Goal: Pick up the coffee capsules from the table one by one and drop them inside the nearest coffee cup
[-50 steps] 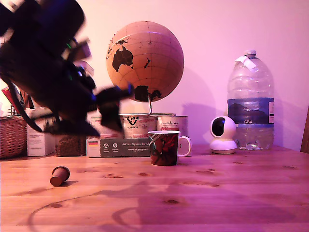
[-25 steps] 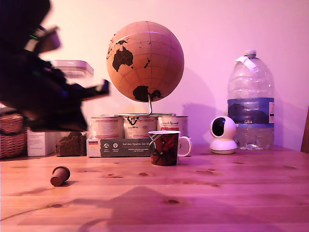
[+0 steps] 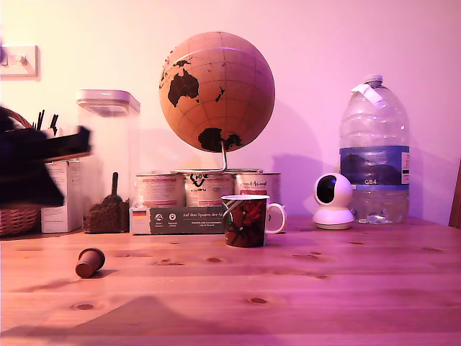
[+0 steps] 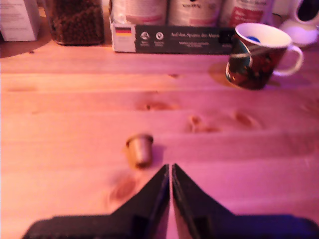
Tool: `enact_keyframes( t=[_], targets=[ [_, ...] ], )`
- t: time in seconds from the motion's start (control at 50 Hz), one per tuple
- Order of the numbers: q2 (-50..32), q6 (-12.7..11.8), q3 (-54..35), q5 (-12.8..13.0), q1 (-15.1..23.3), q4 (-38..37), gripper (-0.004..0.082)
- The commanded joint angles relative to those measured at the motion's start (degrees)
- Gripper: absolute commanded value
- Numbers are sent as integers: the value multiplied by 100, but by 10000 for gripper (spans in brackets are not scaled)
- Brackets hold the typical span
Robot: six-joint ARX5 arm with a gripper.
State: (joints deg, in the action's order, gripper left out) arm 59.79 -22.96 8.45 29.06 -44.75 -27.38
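— Capsule position? Small reddish-brown cone-shaped coffee capsule (image 4: 140, 149) lies on its side on the light pine table (image 4: 75, 109), toward its front edge.

— And the black gripper (image 4: 168, 172)?

— Fingers pressed together, empty, tips above the table, short of the capsule. The red-and-black printed mug (image 4: 254, 56) stands well apart.

You've got a plain pale wall (image 3: 346, 43) under pinkish light, with what looks like a switch plate (image 3: 18, 61) at the exterior view's upper left. Along it stand a globe (image 3: 216, 90), tins (image 3: 205, 189), a water bottle (image 3: 373, 151), a clear canister (image 3: 108, 158).
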Motion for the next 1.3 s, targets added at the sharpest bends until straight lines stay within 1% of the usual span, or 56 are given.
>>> enact_keyframes(
  t=[0.0,0.14,0.4,0.46,0.5,0.54,0.62,0.66,0.7,0.72,0.94,1.28],
  targets=[
    [-125,11,-216,66,-96,39,2],
    [-293,-13,-302,98,-192,350,2],
    [-291,-11,-302,96,-192,348,4],
    [-291,-9,-302,87,-192,337,21],
    [-291,-7,-302,87,-192,334,74],
    [-291,0,-302,87,-192,332,167],
    [-291,0,-302,87,-192,328,456],
    [-291,0,-302,85,-192,326,565],
    [-291,0,-302,85,-192,321,621],
    [-291,0,-302,72,-192,308,631],
    [-105,-9,-308,28,-192,13,634],
    [295,-20,-308,31,-184,-417,634]
  ],
)
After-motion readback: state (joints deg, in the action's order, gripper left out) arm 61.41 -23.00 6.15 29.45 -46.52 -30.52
